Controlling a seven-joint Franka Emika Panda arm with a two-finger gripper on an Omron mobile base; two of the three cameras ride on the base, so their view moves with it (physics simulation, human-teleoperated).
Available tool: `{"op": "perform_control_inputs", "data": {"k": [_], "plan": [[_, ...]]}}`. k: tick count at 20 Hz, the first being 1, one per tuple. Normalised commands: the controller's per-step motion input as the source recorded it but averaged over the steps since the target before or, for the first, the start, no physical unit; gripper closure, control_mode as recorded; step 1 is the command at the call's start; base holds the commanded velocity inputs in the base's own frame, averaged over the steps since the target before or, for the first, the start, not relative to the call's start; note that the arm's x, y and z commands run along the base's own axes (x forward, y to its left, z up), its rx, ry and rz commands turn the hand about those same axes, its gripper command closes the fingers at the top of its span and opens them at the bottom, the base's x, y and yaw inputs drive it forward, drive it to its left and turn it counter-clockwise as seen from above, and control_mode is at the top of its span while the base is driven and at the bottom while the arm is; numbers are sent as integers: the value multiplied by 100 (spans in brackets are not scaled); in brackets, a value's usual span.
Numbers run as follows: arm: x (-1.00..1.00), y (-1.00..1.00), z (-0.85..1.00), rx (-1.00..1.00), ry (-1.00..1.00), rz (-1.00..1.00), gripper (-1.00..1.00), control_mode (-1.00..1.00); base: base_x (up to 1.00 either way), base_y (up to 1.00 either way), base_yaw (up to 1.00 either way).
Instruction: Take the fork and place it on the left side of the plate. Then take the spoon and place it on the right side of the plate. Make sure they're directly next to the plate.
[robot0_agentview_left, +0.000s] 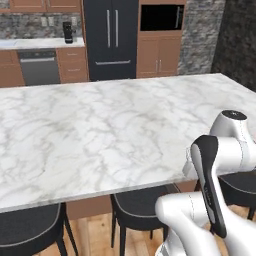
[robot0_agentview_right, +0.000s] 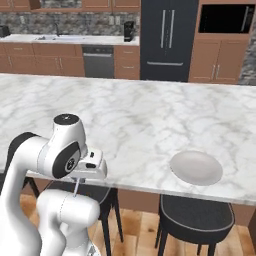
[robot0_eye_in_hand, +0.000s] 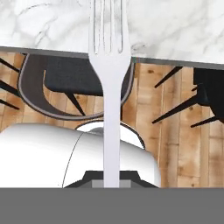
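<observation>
So, fork's in hand

Hand (robot0_agentview_right: 76, 187) is clamped on the fork (robot0_eye_in_hand: 111, 87), hanging below the tabletop (robot0_agentview_right: 125, 125) edge; plate (robot0_agentview_right: 196, 167) sits well off to its right.

The white arm (robot0_agentview_right: 45, 165) is folded low in the lower left of the right base frame, its dark-capped elbow joint raised and the hand (robot0_agentview_right: 90, 167) pointing down near the bench edge. The pincer (robot0_agentview_right: 76, 186) is closed on the fork (robot0_eye_in_hand: 109, 87), whose thin shaft hangs below the hand. In the hand frame the fork runs straight up the middle, tines at the top.
</observation>
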Motion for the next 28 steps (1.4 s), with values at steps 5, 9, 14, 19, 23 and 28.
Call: {"op": "perform_control_inputs", "data": {"k": [5, 9, 14, 19, 23, 28], "plan": [[58, -68, 0, 3, 2, 11, 100, -100, 14, -16, 3], [70, -94, -1, 4, 7, 10, 100, -100, 0, 0, 0], [77, -58, -12, 0, 8, 3, 100, -100, 0, 0, 0], [83, -27, -29, 0, 6, 0, 100, -100, 0, 0, 0], [72, -12, -50, 0, 2, -1, 100, -100, 0, 0, 0], [58, -16, -51, 0, 0, -3, 100, -100, 0, 0, 0]]}}
